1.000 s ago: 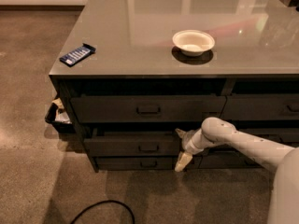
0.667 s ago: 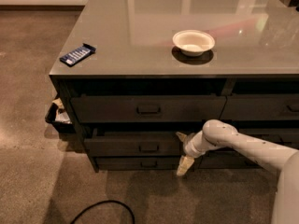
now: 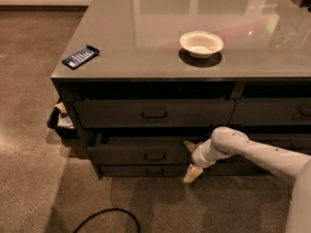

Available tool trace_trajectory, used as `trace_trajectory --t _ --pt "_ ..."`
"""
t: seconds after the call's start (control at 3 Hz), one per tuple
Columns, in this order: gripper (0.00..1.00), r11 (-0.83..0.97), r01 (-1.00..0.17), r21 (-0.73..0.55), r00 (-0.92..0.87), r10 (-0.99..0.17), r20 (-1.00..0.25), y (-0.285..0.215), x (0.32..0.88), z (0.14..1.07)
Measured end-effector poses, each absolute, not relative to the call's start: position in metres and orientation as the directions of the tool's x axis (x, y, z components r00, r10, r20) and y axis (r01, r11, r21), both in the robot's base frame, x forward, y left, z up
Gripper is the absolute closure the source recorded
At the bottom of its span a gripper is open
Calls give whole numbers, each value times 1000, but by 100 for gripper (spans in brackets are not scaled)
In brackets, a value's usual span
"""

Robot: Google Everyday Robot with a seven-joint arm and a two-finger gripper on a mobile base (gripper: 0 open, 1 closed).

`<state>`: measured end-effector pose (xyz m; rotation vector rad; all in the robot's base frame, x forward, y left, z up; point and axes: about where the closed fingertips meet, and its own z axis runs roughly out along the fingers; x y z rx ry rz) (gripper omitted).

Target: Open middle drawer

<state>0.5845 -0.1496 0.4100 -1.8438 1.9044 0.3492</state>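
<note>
Just the one camera view here, looking down on a glossy grey countertop [image 3: 146,28], smooth enough to mirror the room lights. On it sits a round white bowl [image 3: 201,43], and out at the far left corner lies a flat blue packet [image 3: 80,56].

Below the top is the matte drawer stack. The taller-fronted top drawer [image 3: 112,113] carries a small loop handle. Under it is the wide dark grey middle drawer [image 3: 126,154], flat-fronted, with its dark rectangular loop handle [image 3: 154,156] at the centre. Its front sits a touch forward of the others.

The white rounded arm [image 3: 252,152] reaches in from the right. Its gripper [image 3: 190,159] hangs just right of that handle with its pale fingers [image 3: 193,174] spread apart, one high and one low, pinching nothing.

On the speckled floor a black cable [image 3: 109,216] curls nearby.
</note>
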Motion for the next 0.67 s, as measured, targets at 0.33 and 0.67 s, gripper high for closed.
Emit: trace_trajectory --t 0.33,0.67 --pt "42 75 -987 -141 2 -877 -481 -154 577 417" --pt "65 75 -987 -141 2 -877 -481 -154 577 426"
